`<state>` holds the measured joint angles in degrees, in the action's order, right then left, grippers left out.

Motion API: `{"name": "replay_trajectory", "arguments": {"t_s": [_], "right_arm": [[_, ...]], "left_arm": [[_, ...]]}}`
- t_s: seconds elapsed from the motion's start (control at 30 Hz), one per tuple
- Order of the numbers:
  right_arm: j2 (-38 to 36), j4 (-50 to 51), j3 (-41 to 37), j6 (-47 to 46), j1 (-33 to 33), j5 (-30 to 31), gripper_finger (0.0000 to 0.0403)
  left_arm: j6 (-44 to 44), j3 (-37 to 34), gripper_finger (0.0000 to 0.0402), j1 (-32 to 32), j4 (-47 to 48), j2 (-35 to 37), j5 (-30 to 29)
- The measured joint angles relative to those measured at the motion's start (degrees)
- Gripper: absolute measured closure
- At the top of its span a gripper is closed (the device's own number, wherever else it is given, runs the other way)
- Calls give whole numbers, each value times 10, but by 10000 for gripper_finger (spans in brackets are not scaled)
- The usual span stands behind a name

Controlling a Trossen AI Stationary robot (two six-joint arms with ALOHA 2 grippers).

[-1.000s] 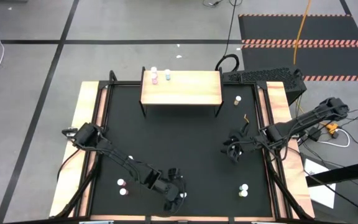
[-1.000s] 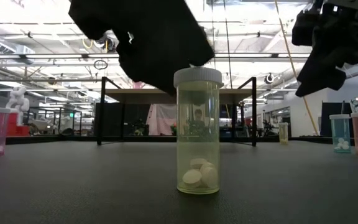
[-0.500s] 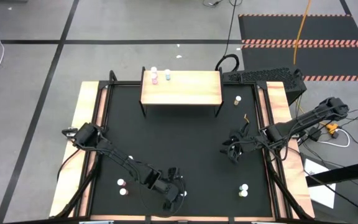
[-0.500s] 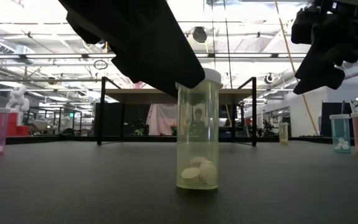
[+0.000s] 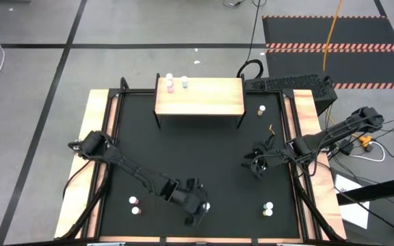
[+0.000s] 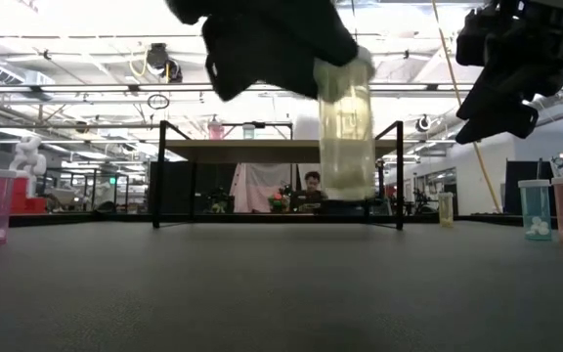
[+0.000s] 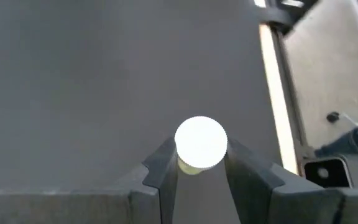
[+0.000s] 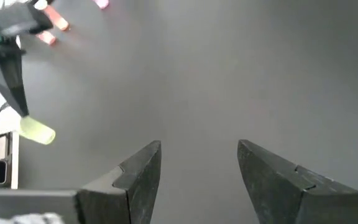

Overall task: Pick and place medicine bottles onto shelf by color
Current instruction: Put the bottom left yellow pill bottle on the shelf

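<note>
My left gripper (image 5: 198,207) is near the table's front edge, shut on a yellow medicine bottle (image 6: 345,127) with a white cap (image 7: 201,142). The bottle is off the mat. My right gripper (image 5: 257,166) waits open at the right of the mat, with nothing between its fingers (image 8: 199,168). The shelf (image 5: 199,96) stands on its black legs at the far edge. A pink bottle (image 5: 169,85) and a pale blue bottle (image 5: 184,83) stand on its left end. My left gripper pinches the yellow bottle between its two fingers (image 7: 166,169), just under the white cap at the top of the body (image 7: 190,165). The fingers slant down at it from the left. The bottle hangs about upright, its base (image 6: 345,192) clear of the mat.
Two bottles (image 5: 135,206) stand at the near left of the mat and two (image 5: 269,208) at the near right. A yellow one (image 5: 261,109) stands right of the shelf. The middle of the black mat (image 5: 204,150) is bare. Wooden strips (image 5: 87,157) edge the table.
My left gripper has shut on the yellow bottle under its cap and lifted it. The bottle stood on the mat; now it hangs clear, carried up and a little toward the table's right edge.
</note>
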<state>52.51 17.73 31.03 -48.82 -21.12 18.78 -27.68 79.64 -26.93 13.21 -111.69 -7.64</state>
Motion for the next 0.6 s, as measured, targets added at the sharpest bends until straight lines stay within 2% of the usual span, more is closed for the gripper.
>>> {"name": "replay_trajectory", "arguments": {"t_s": [0.37, 0.6], "right_arm": [[0, -55, 0, 2, 5, 37, 195], [20, -86, 1, 0, 49, 35, 195]], "left_arm": [[-10, 53, 283, 131, 187, 122, -1], [79, 94, 284, 250, 257, 157, -1]]}}
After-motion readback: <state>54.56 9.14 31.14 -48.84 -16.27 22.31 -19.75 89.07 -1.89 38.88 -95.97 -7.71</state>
